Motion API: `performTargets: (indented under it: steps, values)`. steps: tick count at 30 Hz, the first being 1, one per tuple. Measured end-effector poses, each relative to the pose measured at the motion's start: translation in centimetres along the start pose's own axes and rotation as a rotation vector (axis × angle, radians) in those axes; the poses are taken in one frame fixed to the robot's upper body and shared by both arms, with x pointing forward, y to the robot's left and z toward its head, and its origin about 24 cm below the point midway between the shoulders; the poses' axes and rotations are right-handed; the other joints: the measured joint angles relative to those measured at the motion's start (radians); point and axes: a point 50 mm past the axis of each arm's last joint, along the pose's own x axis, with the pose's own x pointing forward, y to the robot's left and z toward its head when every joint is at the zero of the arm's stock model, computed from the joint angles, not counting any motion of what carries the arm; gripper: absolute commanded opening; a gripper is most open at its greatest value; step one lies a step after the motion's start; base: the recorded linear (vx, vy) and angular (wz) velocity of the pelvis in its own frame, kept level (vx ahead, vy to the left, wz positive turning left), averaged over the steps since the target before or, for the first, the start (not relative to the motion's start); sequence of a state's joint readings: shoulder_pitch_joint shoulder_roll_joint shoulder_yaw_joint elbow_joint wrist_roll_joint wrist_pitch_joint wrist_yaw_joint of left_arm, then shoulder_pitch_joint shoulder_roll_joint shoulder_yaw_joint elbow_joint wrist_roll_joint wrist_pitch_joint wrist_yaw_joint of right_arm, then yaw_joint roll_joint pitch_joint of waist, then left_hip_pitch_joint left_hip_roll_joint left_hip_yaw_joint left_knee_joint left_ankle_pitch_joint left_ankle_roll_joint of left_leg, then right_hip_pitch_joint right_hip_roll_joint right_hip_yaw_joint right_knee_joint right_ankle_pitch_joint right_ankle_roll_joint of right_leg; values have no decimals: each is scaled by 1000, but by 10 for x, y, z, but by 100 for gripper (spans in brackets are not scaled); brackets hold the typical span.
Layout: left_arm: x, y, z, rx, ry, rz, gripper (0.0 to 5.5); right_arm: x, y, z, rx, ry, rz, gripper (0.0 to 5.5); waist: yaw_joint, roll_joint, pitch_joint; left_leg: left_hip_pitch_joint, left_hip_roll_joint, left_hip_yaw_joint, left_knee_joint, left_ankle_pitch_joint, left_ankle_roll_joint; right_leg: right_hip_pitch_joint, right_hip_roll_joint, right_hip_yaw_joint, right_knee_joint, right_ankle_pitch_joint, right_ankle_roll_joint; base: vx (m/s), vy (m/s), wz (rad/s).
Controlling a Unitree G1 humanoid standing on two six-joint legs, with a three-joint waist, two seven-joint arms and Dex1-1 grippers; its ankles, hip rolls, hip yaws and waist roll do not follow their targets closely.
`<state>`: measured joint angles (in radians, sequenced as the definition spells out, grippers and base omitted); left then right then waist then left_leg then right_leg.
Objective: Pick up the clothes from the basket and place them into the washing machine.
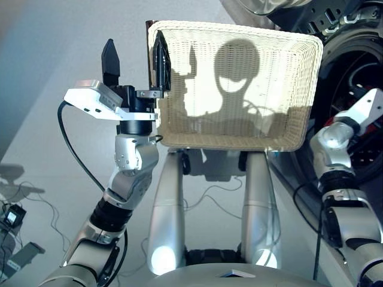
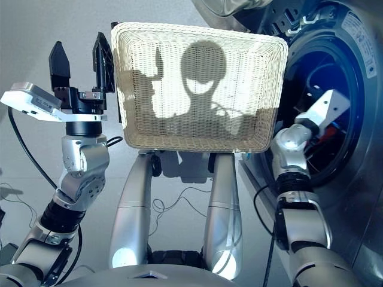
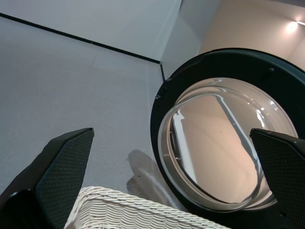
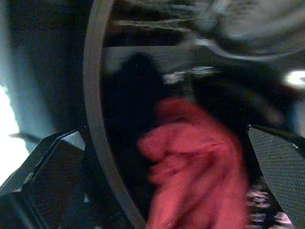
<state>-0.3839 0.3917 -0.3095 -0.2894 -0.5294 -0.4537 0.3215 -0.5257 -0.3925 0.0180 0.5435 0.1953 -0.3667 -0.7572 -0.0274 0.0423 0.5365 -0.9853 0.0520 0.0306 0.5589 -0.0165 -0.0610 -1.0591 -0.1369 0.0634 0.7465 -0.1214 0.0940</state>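
Head views: basket (image 1: 299, 89) sits front-centre, no clothes in it, only shadow on the weave. L gripper (image 1: 134, 60) is raised just beside basket's left rim, fingers spread wide, holding nothing; one finger overlaps the rim edge. R arm reaches into the washer (image 2: 353, 149) drum mouth at right; R gripper itself is hidden inside.

L wrist view: both fingers (image 3: 62, 171) wide apart, nothing between them. Basket rim shows below, washer's round glass door (image 3: 224, 143) beyond, swung open, grey floor (image 3: 71, 95) around.

R wrist view: R gripper (image 4: 157, 176) w/ fingers apart, inside drum. Red garment (image 4: 195, 162) lies bunched between and beyond the fingers; can't tell if touching. Dark cloth (image 4: 133, 100) sits behind it, blurred.
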Motion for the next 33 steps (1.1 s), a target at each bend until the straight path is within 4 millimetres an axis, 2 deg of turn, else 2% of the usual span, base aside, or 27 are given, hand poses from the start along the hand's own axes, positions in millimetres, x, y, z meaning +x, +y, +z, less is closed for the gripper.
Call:
performTargets:
  steps: [4,10,14,17,22,24,26,27,30,31,33]
  values:
    - [-1,0,-1,-7,1,5,550,-25,15,-10,-10,16,183,550,-1,-1,0,2,2,0,0,0,0,1,4,0,1,0,-1,0,0,0]
    - [-4,-1,-3,-12,16,-18,550,-57,36,-10,-1,17,591,550,-2,-5,0,21,3,0,-3,0,-1,20,4,-1,0,0,-2,0,0,0]
    - [-12,5,-12,-9,65,18,550,-68,45,-3,31,-7,722,550,-2,-16,0,55,4,-1,-20,-2,-6,50,5,-3,-6,-2,-5,0,0,0]
    - [-24,15,-23,30,135,54,550,-74,41,-2,35,-16,782,550,0,-27,-1,120,3,0,-59,0,-7,107,4,-6,-33,-4,-7,53,-12,-24]
    - [-51,36,-50,88,293,109,550,-83,26,-10,40,26,846,550,0,-42,-5,285,0,1,-178,22,-12,251,-1,-18,-106,-7,-3,139,-15,-30]
    - [-66,47,-67,119,390,119,550,-89,19,-19,37,74,853,550,-2,-45,-4,362,1,-3,-227,30,-11,330,-2,-37,-143,-11,-6,228,-21,45]
    - [-95,64,-89,138,546,198,550,-100,6,-34,20,149,854,550,-2,-46,-8,487,4,-4,-288,44,-22,451,-2,-50,-195,-10,-11,158,-4,-23]
    - [-107,68,-90,133,577,216,550,-103,1,-37,17,162,858,550,-4,-50,-12,522,4,-3,-302,43,-23,489,-3,-56,-210,-13,-12,181,7,-6]
    - [-135,84,-105,165,708,267,550,-110,-12,-59,-24,266,838,550,-1,-53,-14,624,4,-4,-355,48,-18,595,-7,-70,-261,-12,-7,161,7,19]
    - [-150,93,-109,188,772,297,550,-116,-17,-68,-40,313,842,550,-1,-54,-20,666,5,-4,-373,48,-18,640,-7,-74,-282,-13,-4,147,5,-24]
    - [-175,108,-113,213,866,371,550,-128,-25,-83,-65,393,848,550,0,-56,-59,704,5,1,-407,51,-13,674,-9,-74,-316,-15,7,155,29,-47]
